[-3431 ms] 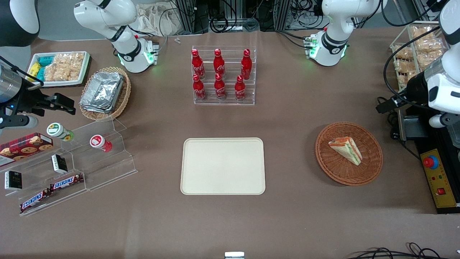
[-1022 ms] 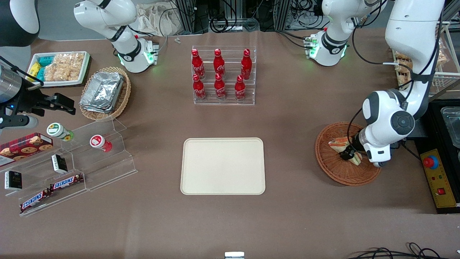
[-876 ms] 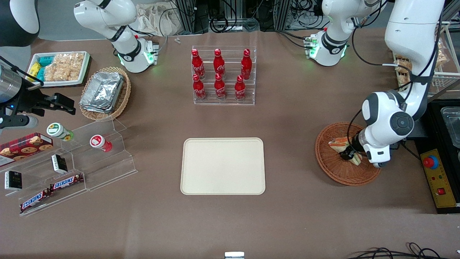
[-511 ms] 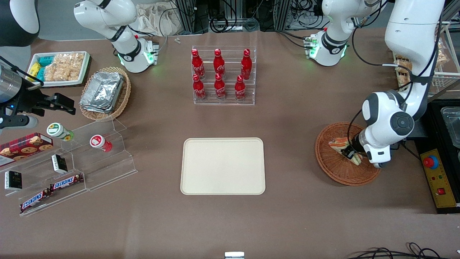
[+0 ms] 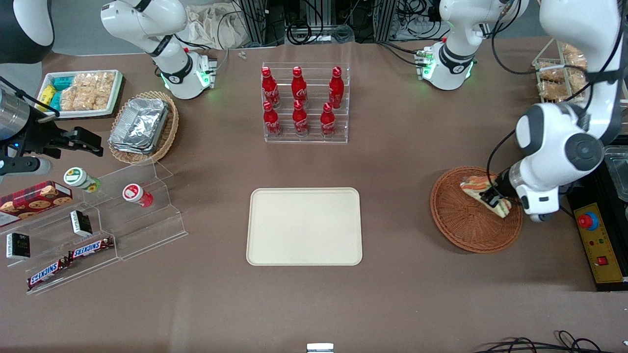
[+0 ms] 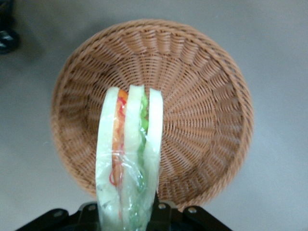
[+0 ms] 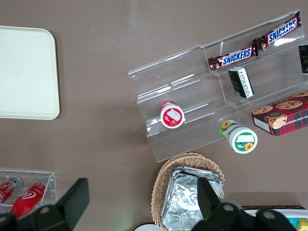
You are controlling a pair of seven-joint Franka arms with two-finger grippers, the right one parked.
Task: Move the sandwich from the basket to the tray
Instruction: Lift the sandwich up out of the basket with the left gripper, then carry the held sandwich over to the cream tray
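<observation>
My gripper (image 5: 494, 199) is shut on the sandwich (image 5: 483, 194), a wrapped cream wedge with orange-red and green filling, and holds it lifted above the round reddish-brown wicker basket (image 5: 463, 220). From the wrist, the sandwich (image 6: 129, 159) stands edge-up between the fingers, with the basket (image 6: 202, 110) empty below it. The cream-beige tray (image 5: 304, 226) lies flat mid-table, well away toward the parked arm's end from the basket, with nothing on it.
An acrylic rack of red cola bottles (image 5: 304, 103) stands farther from the front camera than the tray. A yellow control box (image 5: 601, 245) lies beside the basket. Acrylic snack shelves (image 5: 98, 220) and a pale basket of foil containers (image 5: 142, 126) sit toward the parked arm's end.
My gripper closed on the sandwich in the basket, then rose and shifted slightly toward the working arm's end, lifting the sandwich off the basket.
</observation>
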